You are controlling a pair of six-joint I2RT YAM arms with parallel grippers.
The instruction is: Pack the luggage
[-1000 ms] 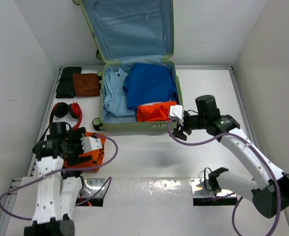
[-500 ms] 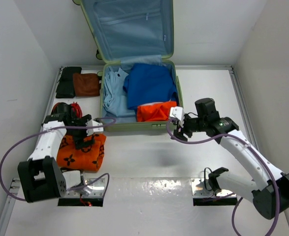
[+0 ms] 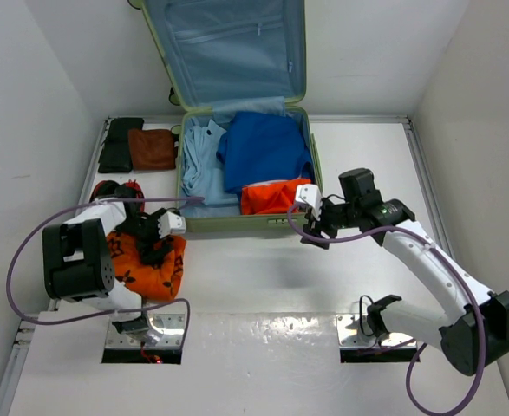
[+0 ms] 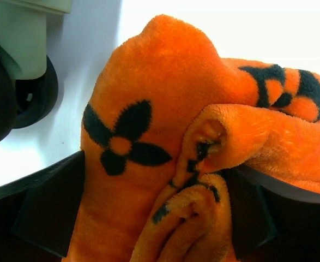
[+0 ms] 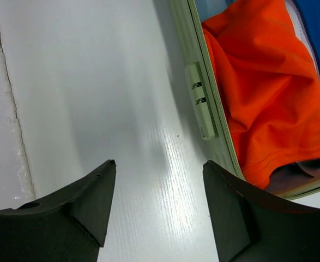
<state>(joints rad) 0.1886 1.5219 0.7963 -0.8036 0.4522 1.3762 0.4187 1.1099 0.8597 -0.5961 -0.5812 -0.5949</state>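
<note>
The luggage (image 3: 247, 224) lies open at the back of the table with its lid (image 3: 224, 52) propped up. Inside are a light blue shirt (image 3: 200, 169), a blue garment (image 3: 267, 147) and an orange garment (image 3: 271, 197). An orange towel with black flowers (image 3: 146, 269) is bunched on the table left of the case. My left gripper (image 3: 154, 247) is pressed down into it, jaws open wide with towel folds (image 4: 149, 109) between them, beside a luggage wheel (image 4: 18, 93). My right gripper (image 3: 310, 227) hovers open and empty over the table by the case's front rim (image 5: 200, 101).
Red headphones (image 3: 120, 191) lie just behind the towel, partly covered by my left arm. A black item (image 3: 120, 143) and a brown folded cloth (image 3: 153, 149) sit at the back left. White walls close in both sides.
My left arm has swung forward and come down on the towel near the luggage wheel. My right gripper has barely moved by the case front.
</note>
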